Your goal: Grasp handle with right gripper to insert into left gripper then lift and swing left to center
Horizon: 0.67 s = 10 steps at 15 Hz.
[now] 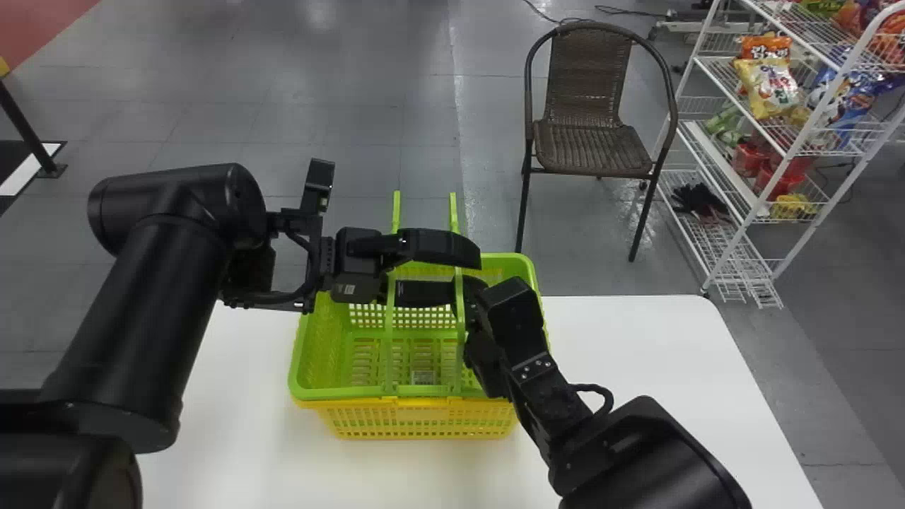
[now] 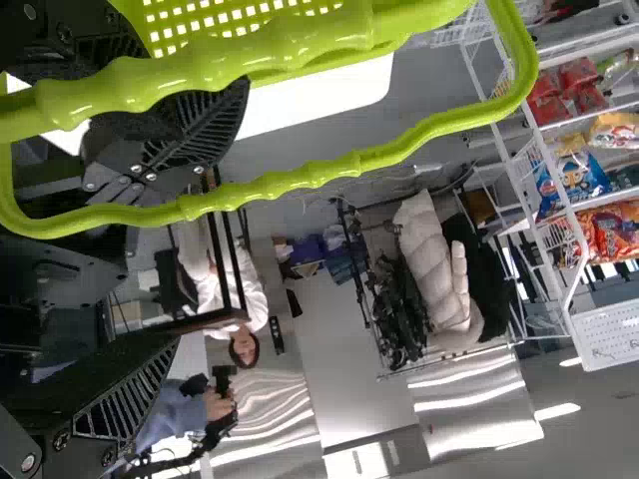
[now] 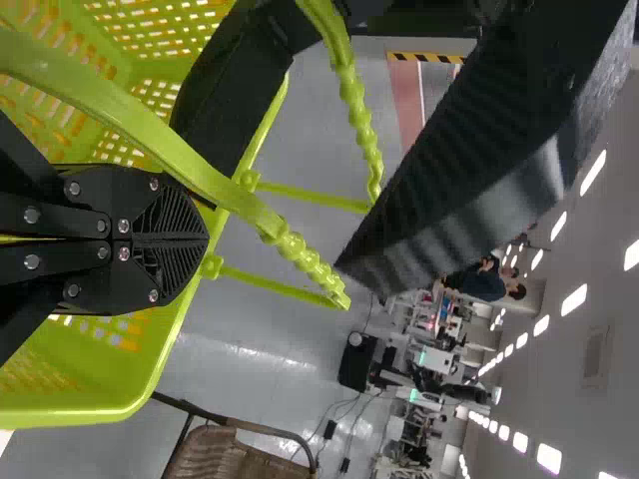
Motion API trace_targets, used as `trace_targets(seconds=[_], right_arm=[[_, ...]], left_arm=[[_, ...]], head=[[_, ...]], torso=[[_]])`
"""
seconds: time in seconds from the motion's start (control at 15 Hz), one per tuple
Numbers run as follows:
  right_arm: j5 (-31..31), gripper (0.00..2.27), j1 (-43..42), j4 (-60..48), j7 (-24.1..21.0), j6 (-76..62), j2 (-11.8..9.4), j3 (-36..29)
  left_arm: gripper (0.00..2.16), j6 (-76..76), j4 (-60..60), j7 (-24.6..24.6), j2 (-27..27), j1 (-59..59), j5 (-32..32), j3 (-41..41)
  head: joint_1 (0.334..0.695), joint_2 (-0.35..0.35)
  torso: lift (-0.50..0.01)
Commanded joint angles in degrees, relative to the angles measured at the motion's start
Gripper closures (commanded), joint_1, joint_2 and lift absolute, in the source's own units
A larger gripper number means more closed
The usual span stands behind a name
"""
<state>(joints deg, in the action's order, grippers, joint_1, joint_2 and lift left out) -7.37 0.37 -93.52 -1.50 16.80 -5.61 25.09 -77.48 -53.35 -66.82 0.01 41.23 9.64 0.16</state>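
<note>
The right gripper (image 3: 203, 238) has its 2 fingers together, with nothing seen between them. It is beside the handles (image 3: 305, 261), perhaps because it guides them into the left gripper (image 1: 464, 274). That gripper keeps its 2 fingers apart, 1 above and 1 below the raised handles, so to close there should collect both. I judge the insertion is almost done; the lift remains.

The green basket (image 1: 300, 353) sits over the yellow basket (image 1: 424, 420), on the white table (image 1: 636, 382). The yellow basket could come up also, if the 2 are stuck. The right gripper is very near the left fingertips, thus it should go away before the swing. Farther, beyond the table, the chair (image 1: 590, 145) and the snack rack (image 1: 760, 138) stand well apart from the handles and seem no obstacle.
</note>
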Motion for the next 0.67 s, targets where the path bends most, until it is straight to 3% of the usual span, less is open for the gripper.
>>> trace_targets(seconds=[0.0,0.6], right_arm=[[-0.4,2.12,0.0,0.0,0.0,0.0,0.0,1.0],[-1.2,2.11,1.0,-1.4,1.5,0.9,-0.7,1.3]], left_arm=[[0.1,0.0,0.0,-0.1,-0.2,0.1,0.1,0.3],[0.1,0.0,0.4,0.2,-0.2,1.0,1.0,0.6]], head=[[0.695,-0.031],[0.695,-0.019]], torso=[[0.0],[0.0]])
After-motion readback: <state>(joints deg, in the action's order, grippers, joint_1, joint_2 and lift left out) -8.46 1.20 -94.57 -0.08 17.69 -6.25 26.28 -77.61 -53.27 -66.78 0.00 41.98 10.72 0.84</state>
